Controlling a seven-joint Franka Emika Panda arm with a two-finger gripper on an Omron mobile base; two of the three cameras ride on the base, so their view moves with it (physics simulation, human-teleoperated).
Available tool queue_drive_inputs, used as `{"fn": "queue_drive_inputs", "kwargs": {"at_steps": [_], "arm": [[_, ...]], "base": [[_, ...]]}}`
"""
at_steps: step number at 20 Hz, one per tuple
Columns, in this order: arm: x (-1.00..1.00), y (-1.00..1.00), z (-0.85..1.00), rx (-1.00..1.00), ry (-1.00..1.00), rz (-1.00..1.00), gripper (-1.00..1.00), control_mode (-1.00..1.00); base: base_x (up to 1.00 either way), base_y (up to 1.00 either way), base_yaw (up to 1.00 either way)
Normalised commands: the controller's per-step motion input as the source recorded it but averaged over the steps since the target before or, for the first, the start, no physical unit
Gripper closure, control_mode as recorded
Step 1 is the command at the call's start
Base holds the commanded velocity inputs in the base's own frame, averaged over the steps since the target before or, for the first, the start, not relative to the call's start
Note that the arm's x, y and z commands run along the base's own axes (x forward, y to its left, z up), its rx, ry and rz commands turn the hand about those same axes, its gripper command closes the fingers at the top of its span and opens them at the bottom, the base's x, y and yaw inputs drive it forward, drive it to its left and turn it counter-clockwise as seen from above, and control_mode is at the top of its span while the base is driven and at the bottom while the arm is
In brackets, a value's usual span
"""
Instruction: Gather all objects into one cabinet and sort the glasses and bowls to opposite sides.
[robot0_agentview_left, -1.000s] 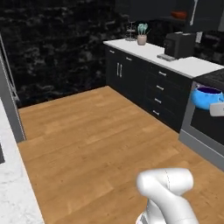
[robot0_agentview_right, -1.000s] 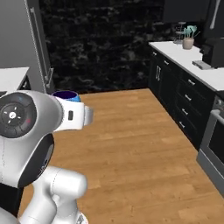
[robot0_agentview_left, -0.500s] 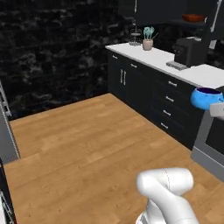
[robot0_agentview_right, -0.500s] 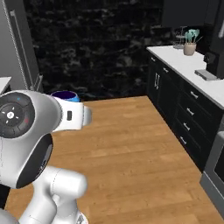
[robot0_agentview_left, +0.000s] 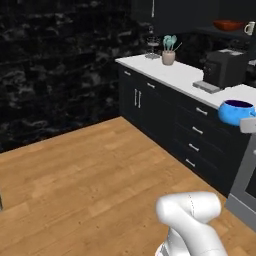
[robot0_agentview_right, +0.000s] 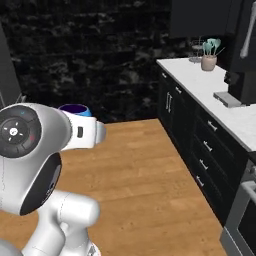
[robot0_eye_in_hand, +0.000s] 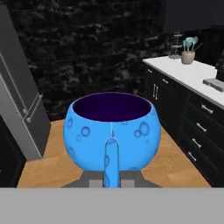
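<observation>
Across a dark kitchen's wooden floor, the tool carries the blue bowl clenched by its handle, while a wooden bowl and cup seemingly already sit shelved.

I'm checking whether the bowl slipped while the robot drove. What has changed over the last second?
The base has turned, so the whole view shifted: the white counter with the coffee machine now sits closer and more central in both base views. That is camera motion, not the things moving. The gripper stays shut on the blue bowl, carried upright as before.
</observation>
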Motion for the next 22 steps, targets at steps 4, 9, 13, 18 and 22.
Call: {"fn": "queue_drive_inputs", "kwargs": {"at_steps": [4, 9, 13, 18, 22], "arm": [[0.0, 0.0, 0.0, 0.0, 0.0, 0.0, 1.0, 1.0], [0.0, 0.0, 0.0, 0.0, 0.0, 0.0, 1.0, 1.0], [0.0, 0.0, 0.0, 0.0, 0.0, 0.0, 1.0, 1.0], [0.0, 0.0, 0.0, 0.0, 0.0, 0.0, 1.0, 1.0], [0.0, 0.0, 0.0, 0.0, 0.0, 0.0, 1.0, 1.0]], "base": [[1.0, -0.24, -0.07], [1.0, -0.17, -0.19], [1.0, 0.0, -0.38], [1.0, 0.03, -0.48], [1.0, 0.35, -0.58]]}}
